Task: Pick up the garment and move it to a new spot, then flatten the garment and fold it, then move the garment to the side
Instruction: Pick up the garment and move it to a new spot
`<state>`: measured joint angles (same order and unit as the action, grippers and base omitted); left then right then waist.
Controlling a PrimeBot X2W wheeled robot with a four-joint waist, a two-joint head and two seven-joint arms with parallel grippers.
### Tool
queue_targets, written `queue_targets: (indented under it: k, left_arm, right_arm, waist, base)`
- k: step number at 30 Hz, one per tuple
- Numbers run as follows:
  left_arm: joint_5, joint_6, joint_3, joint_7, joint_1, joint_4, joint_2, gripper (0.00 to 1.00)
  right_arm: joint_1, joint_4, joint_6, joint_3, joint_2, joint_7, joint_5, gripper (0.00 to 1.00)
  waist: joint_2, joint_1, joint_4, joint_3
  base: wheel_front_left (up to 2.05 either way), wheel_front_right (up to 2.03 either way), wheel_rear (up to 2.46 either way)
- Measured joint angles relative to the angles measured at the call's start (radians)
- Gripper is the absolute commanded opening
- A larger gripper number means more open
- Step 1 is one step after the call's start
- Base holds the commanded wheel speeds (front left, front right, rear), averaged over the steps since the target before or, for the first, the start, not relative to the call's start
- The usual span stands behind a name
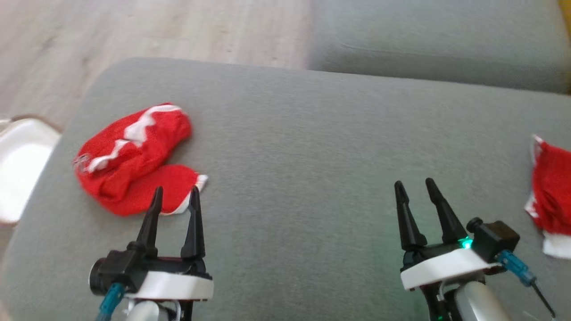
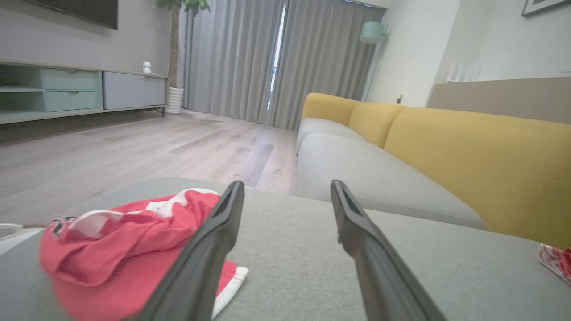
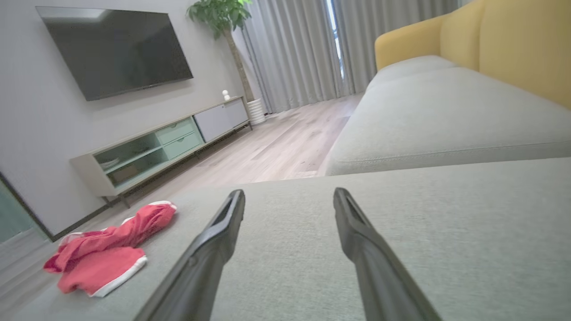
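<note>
**Both arms poised, garment waiting on the cushion**

The big grey sofa cushion (image 1: pixel 290 147) spreads right across the head view, with pale wood floor (image 1: pixel 156 26) in the upper left. At centre left lies the red garment (image 1: pixel 134 156), white-trimmed and bunched into two lumpy lobes, close to the cushion's left edge. A second red cloth (image 1: pixel 553 196) peeks in at the right edge.

Lower left, the left gripper (image 1: pixel 176 189) has its jaws spread and empty, tips just at the garment's near hem. Lower right, the right gripper (image 1: pixel 414 182) has its jaws parted too. It grasps nothing and sits over bare cushion, well apart from both cloths.

Here's the danger, as I read it. A shallow pinch may catch only one layer, so the rest trails. A sideways nudge could push the bundle off that near edge. Pressing too deep could snag the soft upholstery.
</note>
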<state>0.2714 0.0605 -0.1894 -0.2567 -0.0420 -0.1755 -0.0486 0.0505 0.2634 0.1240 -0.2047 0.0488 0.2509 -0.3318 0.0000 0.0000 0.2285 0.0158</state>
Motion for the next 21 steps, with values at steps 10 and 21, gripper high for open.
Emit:
queue_targets:
  k: [10,21]
  left_arm:
    - [-0.017,0.001,0.030,0.000,0.031,-0.004,0.000,1.00]
    - [-0.025,0.003,0.075,0.000,0.034,0.003,0.000,1.00]
  right_arm:
    - [-0.002,0.008,0.000,-0.027,0.000,0.000,-0.019,1.00]
    - [-0.002,0.015,0.000,-0.053,0.000,0.000,-0.020,1.00]
  waist:
    - [0.0000,0.0000,0.140,-0.029]
    - [0.0000,0.0000,0.198,-0.028]
  base:
    - [0.00,0.00,0.00]
    - [0.00,0.00,0.00]
